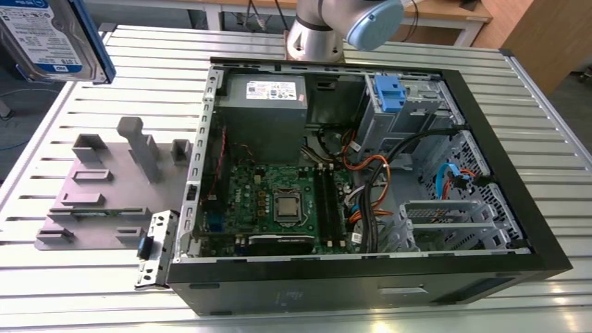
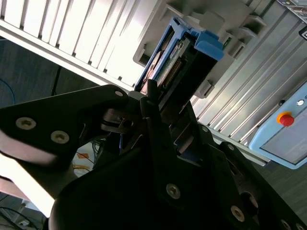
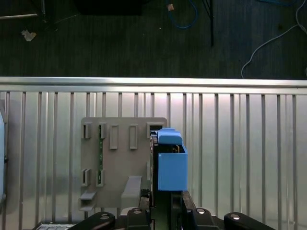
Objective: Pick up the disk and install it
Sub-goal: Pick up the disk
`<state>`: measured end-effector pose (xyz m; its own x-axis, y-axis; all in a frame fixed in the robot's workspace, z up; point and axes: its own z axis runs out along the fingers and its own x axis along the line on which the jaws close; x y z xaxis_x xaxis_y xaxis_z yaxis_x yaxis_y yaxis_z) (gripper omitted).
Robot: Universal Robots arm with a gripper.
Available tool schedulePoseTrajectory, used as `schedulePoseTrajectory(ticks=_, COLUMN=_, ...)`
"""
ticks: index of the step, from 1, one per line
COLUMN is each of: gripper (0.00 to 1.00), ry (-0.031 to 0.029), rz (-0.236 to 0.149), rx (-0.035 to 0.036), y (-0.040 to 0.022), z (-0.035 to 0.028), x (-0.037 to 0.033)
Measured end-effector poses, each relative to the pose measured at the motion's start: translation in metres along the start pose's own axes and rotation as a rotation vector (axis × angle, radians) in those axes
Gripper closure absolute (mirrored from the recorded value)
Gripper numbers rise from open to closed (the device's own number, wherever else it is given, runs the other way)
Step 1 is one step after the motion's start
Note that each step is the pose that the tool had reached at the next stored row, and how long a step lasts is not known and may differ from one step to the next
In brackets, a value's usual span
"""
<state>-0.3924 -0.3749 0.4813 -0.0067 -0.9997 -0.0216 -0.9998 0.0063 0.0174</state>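
I have the end effector [image 3: 165,211] pinching the disk [image 3: 171,165] by its plain end, so the blue handle end points away from the wrist. I judge that this puts the grip on the end that has to go in first. In the second wrist view the black fingers [image 2: 151,103] press on the flat faces of the disk, which sits edge-on between them. A hold across the thin side should stop it twisting.

I place everything from the computer case [image 1: 370,288]. In the exterior view the disk hangs high and well apart from the case, off its far corner on the exterior view's left. It is over the bench [image 1: 83,291], not over the case. A grey holder plate [image 1: 93,201] lies on the bench just beside the case on that same side. Its upright slots look made to stand parts on edge for an easy grip, and the disk hovers above it. The case lies on its side with the panel off, so its inside faces up for reaching. Inside, at the far corner, a drive cage with a blue latch [image 1: 389,94] stands next to the power supply [image 1: 263,97]. By my reading the disk is picked up but not installed
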Motion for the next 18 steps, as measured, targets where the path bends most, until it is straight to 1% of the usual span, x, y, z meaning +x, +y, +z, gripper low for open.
schedulePoseTrajectory(ticks=5, gripper=0.65, ry=0.0002, rz=0.0, rx=-0.0002, y=-0.001, z=-0.0002, x=0.0)
schedulePoseTrajectory(ticks=15, gripper=0.65, ry=0.0001, rz=0.0, rx=0.0, y=-0.0116, z=-0.0003, x=-0.0001)
schedulePoseTrajectory(ticks=18, gripper=0.65, ry=0.0001, rz=0.0, rx=-0.0001, y=-0.0132, z=-0.0003, x=-0.0001)
